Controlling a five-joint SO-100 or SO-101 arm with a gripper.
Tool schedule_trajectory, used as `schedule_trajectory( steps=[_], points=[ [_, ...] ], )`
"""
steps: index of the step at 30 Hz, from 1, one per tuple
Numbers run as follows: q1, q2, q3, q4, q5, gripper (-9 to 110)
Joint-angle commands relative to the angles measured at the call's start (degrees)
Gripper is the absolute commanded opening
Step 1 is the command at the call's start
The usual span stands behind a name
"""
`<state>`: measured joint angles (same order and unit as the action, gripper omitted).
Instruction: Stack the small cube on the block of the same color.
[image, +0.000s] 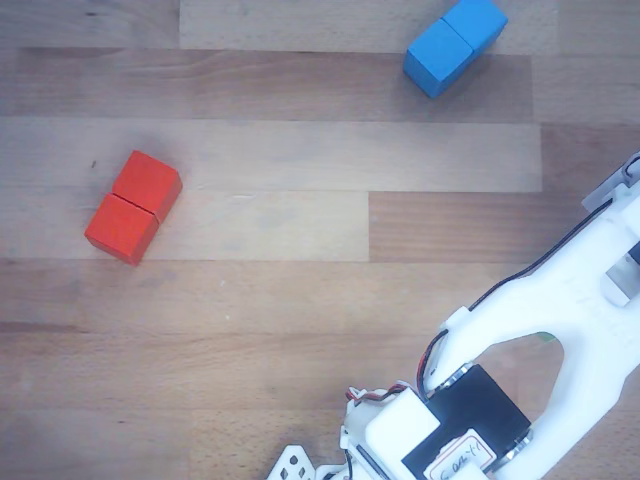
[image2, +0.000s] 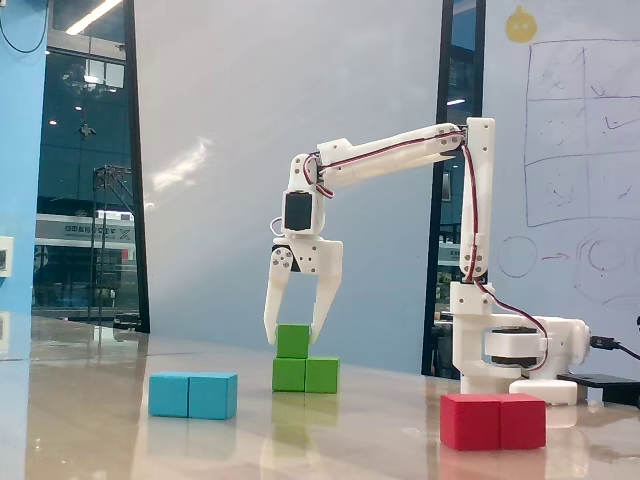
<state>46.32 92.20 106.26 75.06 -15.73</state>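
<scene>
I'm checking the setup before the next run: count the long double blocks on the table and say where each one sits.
3. In the fixed view: the blue double block at left, the green double block in the middle under the small green cube, the red double block at right. Nothing suggests others hidden.

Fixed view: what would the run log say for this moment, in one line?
gripper: shut on small cube | small cube: resting on green block, left half | release: not yet
</scene>
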Motion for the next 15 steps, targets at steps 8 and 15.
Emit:
schedule_trajectory(
  steps=[8, 15],
  points=[
    [0.09, -0.35, -3.78, 7.21, -0.53, 14],
    [0.09, -0.35, -3.87, 8.09, -0.53, 28]
  ],
)
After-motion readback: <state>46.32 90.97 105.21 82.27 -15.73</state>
